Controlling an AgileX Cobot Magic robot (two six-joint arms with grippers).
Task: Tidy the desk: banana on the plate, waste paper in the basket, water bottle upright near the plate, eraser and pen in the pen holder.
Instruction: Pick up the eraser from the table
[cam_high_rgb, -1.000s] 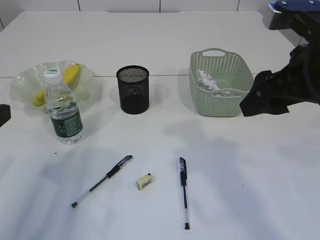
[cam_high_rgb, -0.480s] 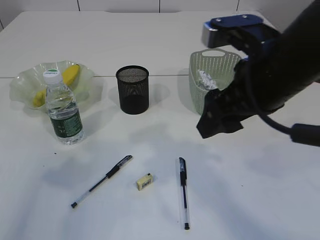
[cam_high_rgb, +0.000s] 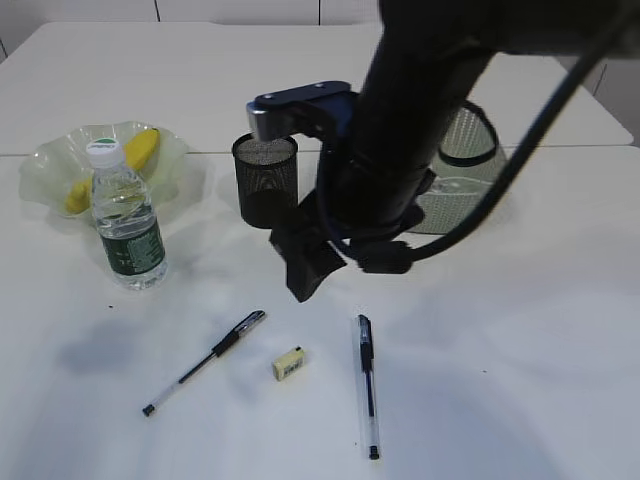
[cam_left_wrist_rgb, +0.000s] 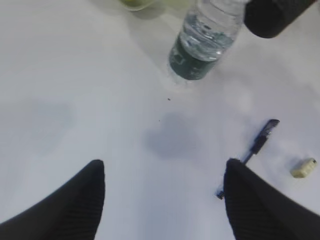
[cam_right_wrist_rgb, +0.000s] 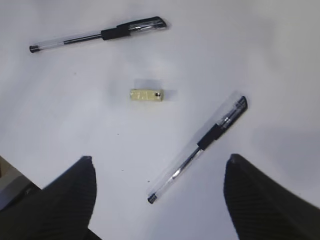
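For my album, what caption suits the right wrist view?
Open pincer above two pens and an eraser.

We see the right arm (cam_high_rgb: 420, 130), a bulky matte black body with a blue-grey metal block (cam_high_rgb: 298, 108) near its wrist and a black cable (cam_high_rgb: 520, 165) looping beside it. Its fingers (cam_right_wrist_rgb: 75, 195) are black, ribbed and rounded; the left gripper's fingers (cam_left_wrist_rgb: 70, 205) look the same.
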